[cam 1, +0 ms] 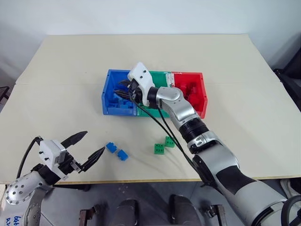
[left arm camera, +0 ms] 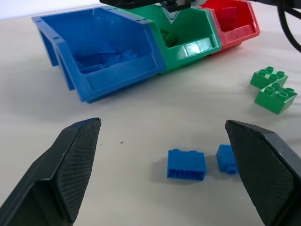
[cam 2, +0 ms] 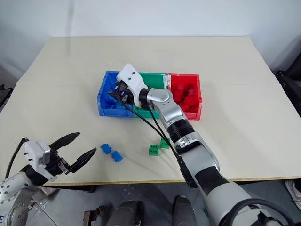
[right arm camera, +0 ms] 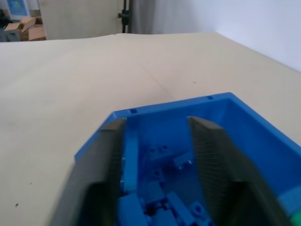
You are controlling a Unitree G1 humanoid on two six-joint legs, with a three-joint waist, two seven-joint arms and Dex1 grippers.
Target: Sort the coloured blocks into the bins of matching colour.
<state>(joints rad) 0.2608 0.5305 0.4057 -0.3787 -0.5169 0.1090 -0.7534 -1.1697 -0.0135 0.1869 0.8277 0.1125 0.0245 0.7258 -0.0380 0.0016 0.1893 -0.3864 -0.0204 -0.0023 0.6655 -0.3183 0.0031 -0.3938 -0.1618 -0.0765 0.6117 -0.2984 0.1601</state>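
Note:
The three joined bins stand mid-table: blue bin (cam 1: 112, 100), green bin (cam 1: 160, 77), red bin (cam 1: 201, 92). My right gripper (cam 1: 125, 89) hovers over the blue bin. In the right wrist view its fingers (right arm camera: 106, 155) stand apart with nothing between them, above several blue blocks (right arm camera: 160, 200) lying in that bin. Red blocks (cam 1: 190, 89) lie in the red bin. Two blue blocks (cam 1: 111, 147) (cam 1: 122, 154) and two green blocks (cam 1: 159, 149) (cam 1: 170, 141) rest on the table near the front edge. My left gripper (cam 1: 94, 141) is open and empty, just left of the loose blue blocks.
The beige table (cam 1: 244, 70) stretches wide around the bins. Its front edge runs close in front of the loose blocks. The right arm's black cables (cam 1: 162, 125) hang over the table between the bins and the green blocks.

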